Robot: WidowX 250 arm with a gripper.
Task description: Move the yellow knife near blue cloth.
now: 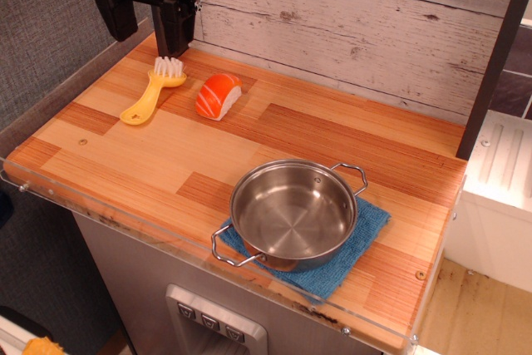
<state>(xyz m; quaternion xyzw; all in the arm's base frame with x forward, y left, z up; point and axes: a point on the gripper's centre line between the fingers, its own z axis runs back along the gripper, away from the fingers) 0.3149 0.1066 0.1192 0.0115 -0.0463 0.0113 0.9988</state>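
Observation:
The yellow knife (153,90), really a small yellow brush with white bristles, lies on the wooden table top at the back left, handle pointing to the front left. The blue cloth (366,234) lies at the front right, mostly covered by a steel pot. My black gripper (143,27) hangs open at the top left, just above and behind the brush's bristle head, holding nothing.
A shiny two-handled steel pot (291,212) stands on the blue cloth. An orange-and-white salmon sushi toy (218,96) lies just right of the brush. A whitewashed plank wall (349,22) backs the table (125,164). A clear plastic rim runs along the table's front edge.

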